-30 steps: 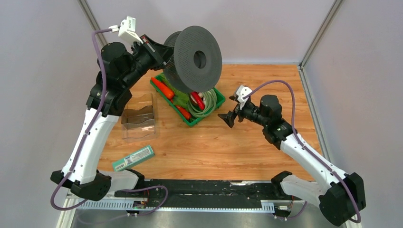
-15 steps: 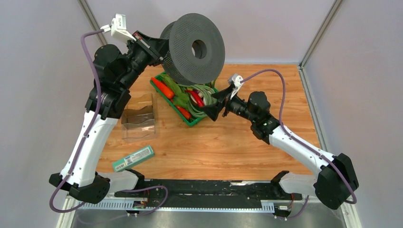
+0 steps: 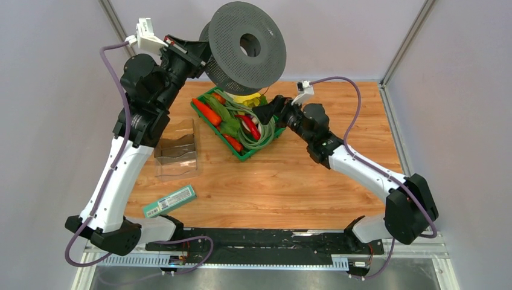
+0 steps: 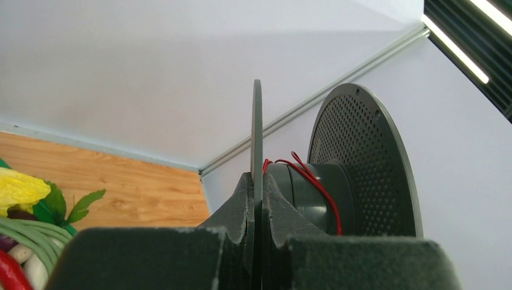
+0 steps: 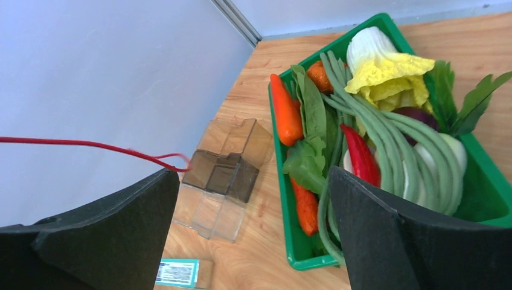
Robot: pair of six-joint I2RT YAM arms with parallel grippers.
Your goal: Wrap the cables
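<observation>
Bench edges: green tray (image 3: 201,113) of toy vegetables left of the middle, toward the far edge of the bench (image 3: 302,181), set askew to it; clear box (image 3: 176,154) near the left edge; teal packet (image 3: 170,201) toward the near-left corner.
Open room: bare wood across the near middle and along the right edge (walls and corner posts close on the far, left and right sides).
Spool: dark perforated spool (image 3: 244,51) raised high above the far-left part of the bench, over the tray's far end, its axis tilted steeply.
Left jaws: left gripper (image 4: 256,181) pinched tight on the thin edge of one spool flange, a finger on each face.
Right jaws: right gripper (image 3: 265,113) spread wide, well above the tray's right-hand end, just beneath the spool.
Red wire: a few turns of the red wire (image 4: 314,181) on the hub between the flanges; from the right wrist, a loose length (image 5: 90,145) running in from the left, looped end just above one finger (image 5: 102,235); contact not clear.
</observation>
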